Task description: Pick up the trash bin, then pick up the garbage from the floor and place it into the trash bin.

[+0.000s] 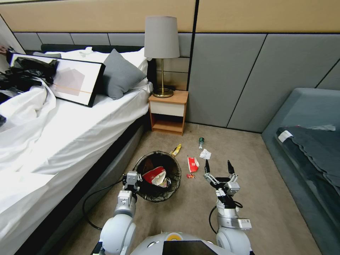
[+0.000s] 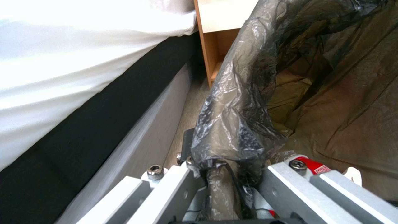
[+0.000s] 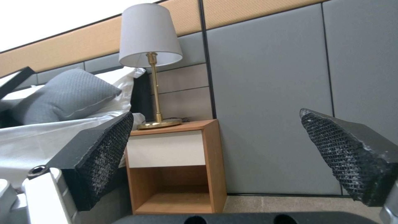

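Observation:
The trash bin [image 1: 157, 176], with a black bag over its rim, is beside the bed; a red-and-white packet and white scraps lie inside. My left gripper [image 1: 136, 181] is shut on the bin's near-left rim, and in the left wrist view its fingers [image 2: 303, 177] pinch the bagged rim [image 2: 232, 124]. My right gripper [image 1: 219, 166] hangs open over the floor [image 1: 262, 198], right of the bin, its fingers [image 3: 104, 146] wide apart with nothing between them. Garbage lies on the carpet beyond: a red-and-white packet [image 1: 193, 164], small red scraps [image 1: 191, 175], a white tissue [image 1: 205, 154], a yellow wrapper [image 1: 175, 150] and a green-capped bottle [image 1: 201, 142].
A bed [image 1: 71, 134] with white sheets runs along the left, close to the bin. A wooden nightstand [image 1: 168, 112] with a lamp [image 1: 162, 53] stands at the wall. A grey sofa [image 1: 308, 141] fills the right. A black cable [image 1: 88, 205] trails by the bed base.

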Motion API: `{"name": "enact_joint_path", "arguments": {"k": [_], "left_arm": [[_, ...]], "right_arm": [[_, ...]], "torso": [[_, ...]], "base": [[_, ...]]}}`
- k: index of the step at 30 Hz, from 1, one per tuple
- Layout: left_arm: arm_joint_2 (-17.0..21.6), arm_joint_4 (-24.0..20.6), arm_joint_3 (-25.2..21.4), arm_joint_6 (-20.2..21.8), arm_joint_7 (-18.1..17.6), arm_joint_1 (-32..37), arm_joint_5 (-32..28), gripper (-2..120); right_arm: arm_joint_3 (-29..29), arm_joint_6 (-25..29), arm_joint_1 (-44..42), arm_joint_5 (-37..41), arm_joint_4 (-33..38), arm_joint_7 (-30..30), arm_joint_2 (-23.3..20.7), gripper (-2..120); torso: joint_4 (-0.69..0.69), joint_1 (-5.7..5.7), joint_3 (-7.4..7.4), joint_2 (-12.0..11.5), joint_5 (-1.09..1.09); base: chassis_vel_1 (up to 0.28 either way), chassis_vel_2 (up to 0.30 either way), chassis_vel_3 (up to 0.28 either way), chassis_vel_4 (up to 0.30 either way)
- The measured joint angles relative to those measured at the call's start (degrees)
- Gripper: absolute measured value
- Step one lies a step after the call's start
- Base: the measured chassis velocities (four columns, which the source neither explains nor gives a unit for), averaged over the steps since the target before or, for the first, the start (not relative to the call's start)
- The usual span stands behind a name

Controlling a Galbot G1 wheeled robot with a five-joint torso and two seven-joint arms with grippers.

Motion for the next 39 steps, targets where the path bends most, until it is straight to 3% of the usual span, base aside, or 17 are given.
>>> {"name": "enact_joint_path", "arguments": {"k": [19,39], "left_arm": [[0.0,-0.1,0.0,0.0,0.0,0.0,0.0,2],[0.1,-0.1,-0.1,0.0,-0.1,-0.2,-0.1,2]], "right_arm": [[1.0,3.5,1.3,-0.5,-1.4,-2.8,0.1,100],[1.8,2.5,3.8,-3.8,-0.7,-4.8,-2.6,100]], "torso": [[0.0,0.0,0.0,0.0,0.0],[0.0,0.0,0.0,0.0,0.01]], "base": [[-0.142,0.142,0.151,-0.143],[-0.01,0.013,0.009,-0.01]]}}
